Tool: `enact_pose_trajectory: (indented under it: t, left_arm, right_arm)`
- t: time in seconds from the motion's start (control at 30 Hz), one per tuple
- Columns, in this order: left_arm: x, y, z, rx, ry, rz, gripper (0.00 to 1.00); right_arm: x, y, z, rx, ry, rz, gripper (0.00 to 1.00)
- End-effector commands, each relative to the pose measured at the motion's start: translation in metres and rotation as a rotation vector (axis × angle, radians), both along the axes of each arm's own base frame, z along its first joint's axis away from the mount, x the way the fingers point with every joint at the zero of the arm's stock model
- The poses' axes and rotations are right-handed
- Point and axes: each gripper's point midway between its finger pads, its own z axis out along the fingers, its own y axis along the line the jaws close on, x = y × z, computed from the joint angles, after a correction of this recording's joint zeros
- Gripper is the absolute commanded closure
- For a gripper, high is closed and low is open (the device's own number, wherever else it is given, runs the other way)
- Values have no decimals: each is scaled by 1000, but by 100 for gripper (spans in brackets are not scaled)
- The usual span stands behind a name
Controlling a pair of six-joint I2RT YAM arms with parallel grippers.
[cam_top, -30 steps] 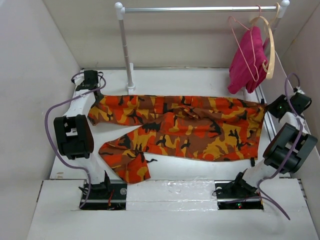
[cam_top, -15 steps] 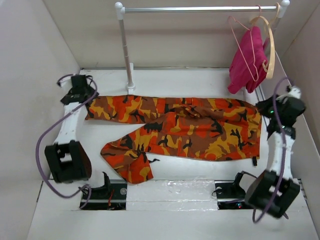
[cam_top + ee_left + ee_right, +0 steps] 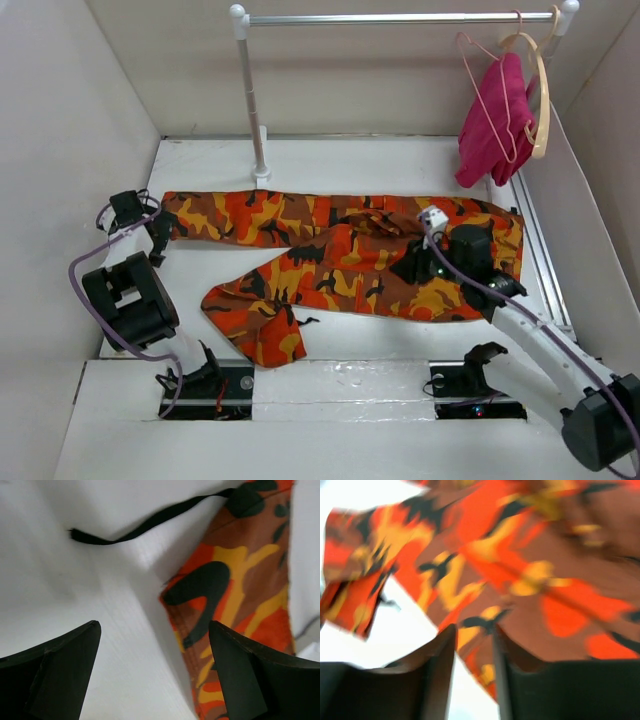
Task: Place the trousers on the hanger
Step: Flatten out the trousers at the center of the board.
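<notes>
The camouflage trousers (image 3: 350, 250) lie spread flat across the table, waist at the right and legs to the left. My left gripper (image 3: 158, 228) is low at the far leg's hem, wide open and empty. In the left wrist view (image 3: 154, 630) the hem (image 3: 235, 605) lies by the right finger, with a black drawstring (image 3: 145, 522) beyond it. My right gripper (image 3: 412, 268) hovers over the trousers' middle. In the blurred right wrist view (image 3: 474, 635) its jaws stand narrowly apart with nothing between them. The pink wire hanger (image 3: 478, 85) hangs on the rail at the back right.
A magenta cloth (image 3: 495, 120) and a pale wooden hanger (image 3: 541, 95) hang beside the wire hanger on the rail (image 3: 400, 18). The rail's post (image 3: 252, 100) stands at the back, left of centre. White walls close in on both sides.
The left arm swung from the back left corner toward the near left, to the leg hem. The right arm moved from the waistband at the right edge to over the trousers' middle.
</notes>
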Motion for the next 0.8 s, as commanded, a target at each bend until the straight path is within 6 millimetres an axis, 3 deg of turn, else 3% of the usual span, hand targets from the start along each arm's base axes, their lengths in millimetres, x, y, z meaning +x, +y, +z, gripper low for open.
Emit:
enact_pose_trajectory:
  t: [0.0, 0.1, 0.23, 0.4, 0.43, 0.5, 0.53, 0.57, 0.6, 0.63, 0.73, 0.77]
  left_arm:
    - [42, -8, 31, -55, -237, -24, 14]
    - [48, -16, 25, -110, -280, -25, 14]
    - [54, -18, 6, -164, -246, -6, 21]
    - [54, -19, -6, -199, -224, 19, 39]
    - [55, -18, -5, -195, -229, 21, 43]
    - [56, -16, -2, -196, -223, 30, 84]
    - [60, -11, 5, -172, -235, 39, 95]
    - [63, -8, 17, -156, -241, 29, 100]
    - [67, -9, 27, -138, -257, 14, 100]
    - [77, -4, 58, -83, -310, 4, 100]
    - [85, -11, 102, 68, -317, -67, 100]
    - [86, -10, 130, 140, -328, -72, 100]
  right_arm:
    - [-30, 30, -13, -67, -6, 128, 56]
    - [-47, 57, -23, -85, 10, 189, 45]
    - [-57, 83, -25, -67, 28, 249, 46]
    - [-51, 100, -15, -81, 9, 273, 46]
    - [-49, 102, -13, -84, 6, 275, 46]
    - [-43, 108, -11, -92, 0, 288, 48]
    - [-42, 110, -10, -92, -7, 295, 48]
    - [-42, 115, -12, -102, -6, 314, 48]
    - [-41, 117, -11, -100, -10, 319, 48]
    - [-42, 120, -12, -99, -13, 329, 48]
    - [-41, 124, -22, -108, 1, 343, 49]
    - [-41, 124, -24, -109, 3, 343, 49]
